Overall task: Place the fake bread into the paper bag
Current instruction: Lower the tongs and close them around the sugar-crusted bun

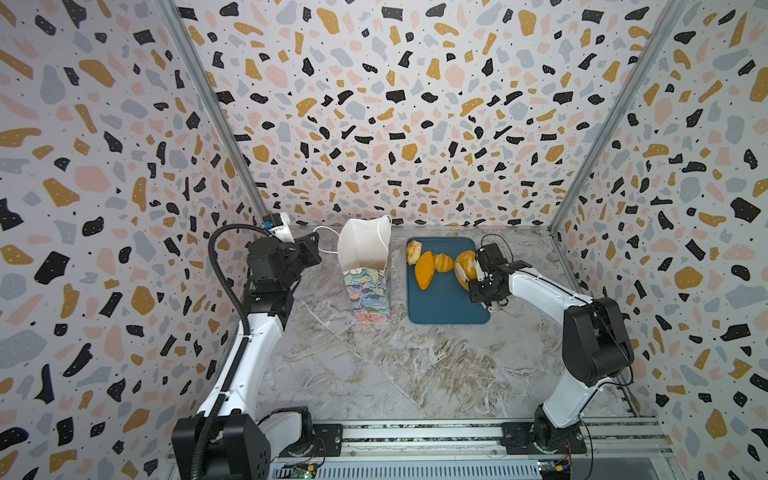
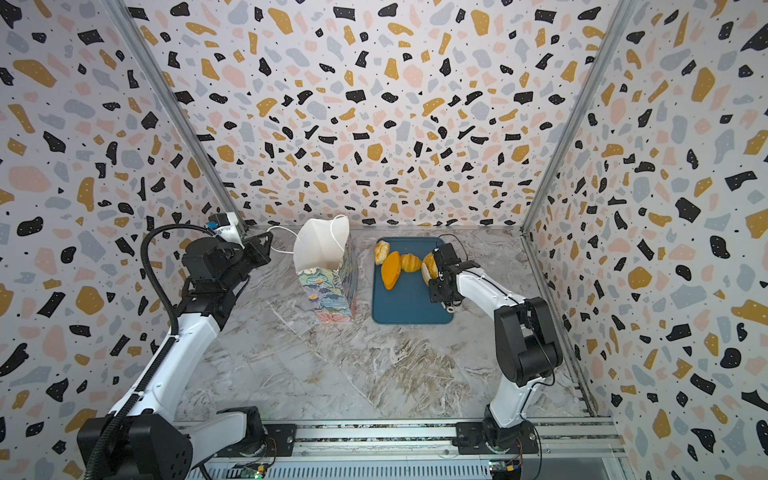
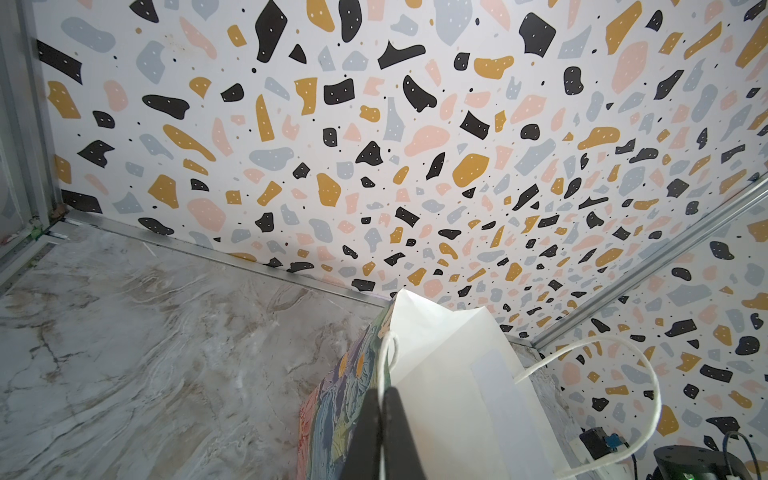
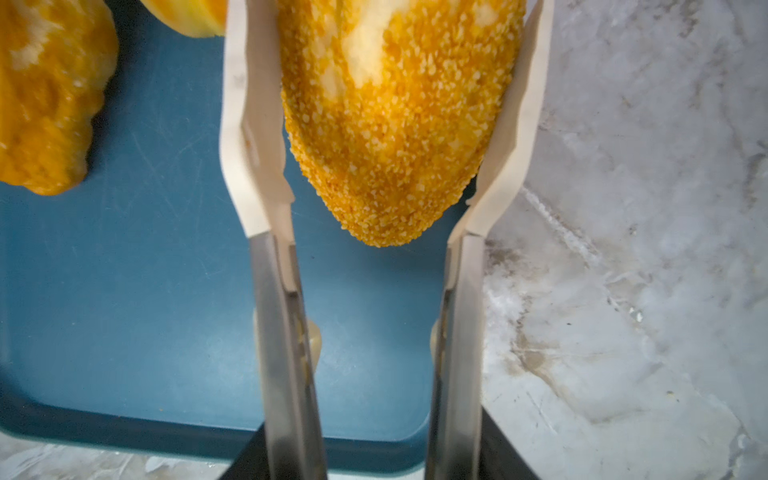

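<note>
Right wrist view is showing the right pincer (image 4: 390, 16) partly closed around a seeded loaf (image 4: 395, 145). Its pale pads (image 4: 253, 124) are pressing on both flanks, so the loaf is sitting between the fingers with its rounded end pointing back toward the wrist. Under the pincer a blue tray (image 4: 145, 311) is lying on the marble counter (image 4: 644, 249). One finger is hanging past the tray's edge, above bare counter. Whether the loaf is resting on the tray or is clear of it I cannot tell. A ridged roll (image 4: 45, 104) is lying on the tray out to the side of the other finger, apart from it.

In both top views the paper bag (image 1: 368, 291) is standing upright on the counter between the two pincers, with its mouth gaping open, just beside the tray. Between the bag and the right pincer, a smooth orange oval (image 1: 424, 270) and a tan roll (image 1: 413, 252) are lying on the tray. The oval is touching the ridged roll.

Left wrist view is showing the left pincer (image 3: 381, 395) shut tight, its black fingers pinching a white cord handle (image 3: 388, 345) close to the bag's rim. The bag's white lining is facing up just beyond the fingertips. A second cord is looping loose on the bag's far side from this pincer.
</note>
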Controlling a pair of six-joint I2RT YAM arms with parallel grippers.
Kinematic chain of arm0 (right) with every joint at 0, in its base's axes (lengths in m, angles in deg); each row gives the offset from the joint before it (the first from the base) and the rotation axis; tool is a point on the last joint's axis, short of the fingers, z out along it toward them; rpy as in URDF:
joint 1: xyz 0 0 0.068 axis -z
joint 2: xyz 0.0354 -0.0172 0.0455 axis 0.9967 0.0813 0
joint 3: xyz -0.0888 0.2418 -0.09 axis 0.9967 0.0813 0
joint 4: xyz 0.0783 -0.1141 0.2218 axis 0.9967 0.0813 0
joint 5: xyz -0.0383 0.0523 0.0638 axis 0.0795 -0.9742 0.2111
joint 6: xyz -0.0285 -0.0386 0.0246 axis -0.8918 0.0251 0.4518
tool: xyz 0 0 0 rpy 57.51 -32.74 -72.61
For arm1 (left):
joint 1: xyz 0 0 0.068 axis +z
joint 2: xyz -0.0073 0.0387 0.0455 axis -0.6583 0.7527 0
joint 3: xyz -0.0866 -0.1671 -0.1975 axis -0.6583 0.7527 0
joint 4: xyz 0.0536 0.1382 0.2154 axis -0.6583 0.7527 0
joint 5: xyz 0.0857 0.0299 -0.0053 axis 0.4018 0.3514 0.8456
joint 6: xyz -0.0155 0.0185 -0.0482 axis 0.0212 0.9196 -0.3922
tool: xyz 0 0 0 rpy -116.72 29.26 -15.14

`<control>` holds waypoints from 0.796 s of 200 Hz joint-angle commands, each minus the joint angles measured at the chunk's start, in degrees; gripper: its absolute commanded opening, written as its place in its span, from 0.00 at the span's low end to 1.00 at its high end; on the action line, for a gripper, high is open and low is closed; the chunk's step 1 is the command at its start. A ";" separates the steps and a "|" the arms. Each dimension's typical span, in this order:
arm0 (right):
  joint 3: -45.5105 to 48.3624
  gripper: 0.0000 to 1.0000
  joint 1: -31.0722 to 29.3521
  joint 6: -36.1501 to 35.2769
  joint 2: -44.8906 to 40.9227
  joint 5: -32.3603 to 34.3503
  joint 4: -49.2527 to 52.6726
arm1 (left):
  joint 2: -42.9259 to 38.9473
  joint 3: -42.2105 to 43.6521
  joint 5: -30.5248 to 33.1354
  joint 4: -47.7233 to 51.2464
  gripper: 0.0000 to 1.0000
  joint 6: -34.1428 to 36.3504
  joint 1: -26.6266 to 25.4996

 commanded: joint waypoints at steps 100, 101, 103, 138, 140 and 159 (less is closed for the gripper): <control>4.78 0.36 0.20 2.70 -8.27 -2.51 -3.68 | -0.57 0.31 -0.05 -1.91 0.00 0.71 -0.15; 4.84 0.36 0.22 2.75 -8.38 -2.49 -3.74 | -0.57 0.33 -0.07 -1.88 0.00 0.72 -0.15; 5.02 0.36 0.21 2.78 -8.55 -2.57 -3.81 | -0.58 0.35 -0.09 -1.93 0.00 0.67 -0.15; 7.05 0.35 0.15 3.70 -10.56 -3.20 -4.36 | -0.55 0.35 -0.04 -1.94 0.00 0.62 -0.19; 7.13 0.35 0.15 3.68 -10.72 -3.27 -4.38 | -0.57 0.35 -0.06 -1.94 0.00 0.64 -0.16; 8.12 0.34 0.22 4.24 -12.20 -3.68 -4.59 | -0.63 0.46 0.15 -2.03 0.00 0.91 -0.15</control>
